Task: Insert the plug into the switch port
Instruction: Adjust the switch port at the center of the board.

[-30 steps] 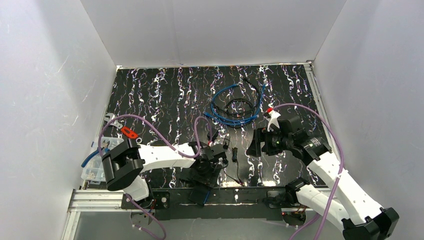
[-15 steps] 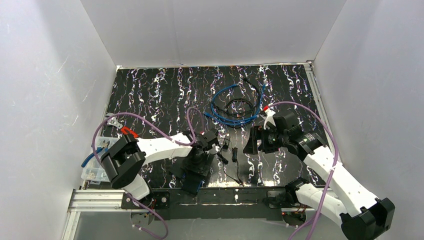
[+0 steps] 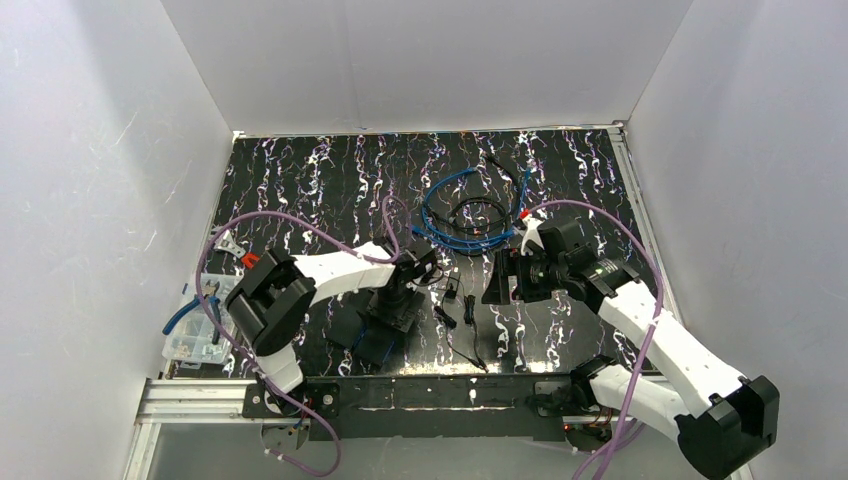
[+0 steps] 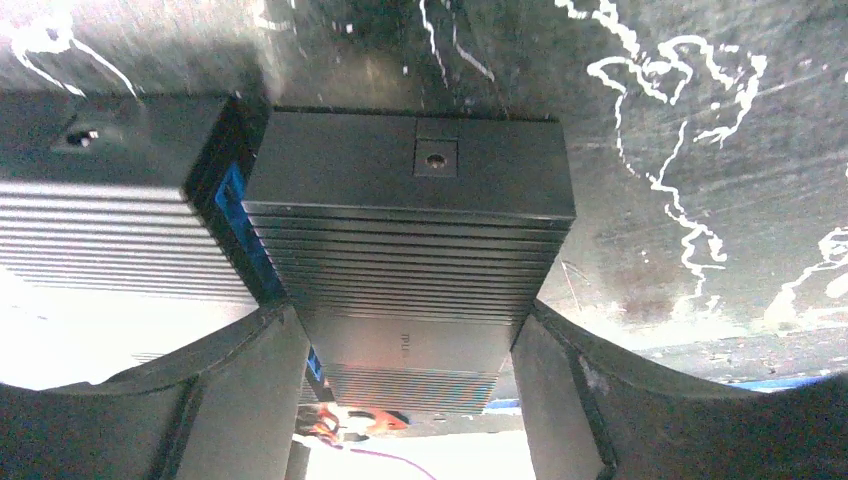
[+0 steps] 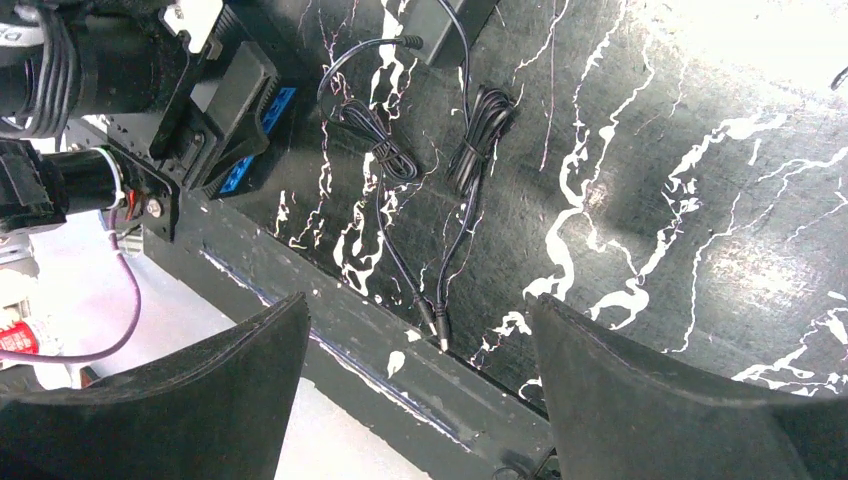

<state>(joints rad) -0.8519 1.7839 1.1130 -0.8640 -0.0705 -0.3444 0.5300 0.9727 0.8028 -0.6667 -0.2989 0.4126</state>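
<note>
The plug (image 5: 438,330), a barrel tip on a thin black cable (image 5: 478,150), is seen lying free near the front edge of the table (image 5: 700,220). It is framed from above by the right gripper (image 5: 420,310), jaws spread wide and empty. The switch (image 4: 410,200) appears clamped in the left gripper (image 4: 408,335), though contact is hard to confirm. Pickup is the step in hand: descent and closure on the plug are called for.

Plain white back wall (image 3: 420,60), left wall (image 3: 90,180) and right wall (image 3: 750,170) boxed in work area, meeting at far corners of table (image 3: 300,190). Table top was black, marbled with white veins. Aluminium rail (image 3: 190,400) lay below near left corner. Pale strip (image 3: 632,190) lined right edge. Light was bright and even, with glare patches in both wrist views.
</note>
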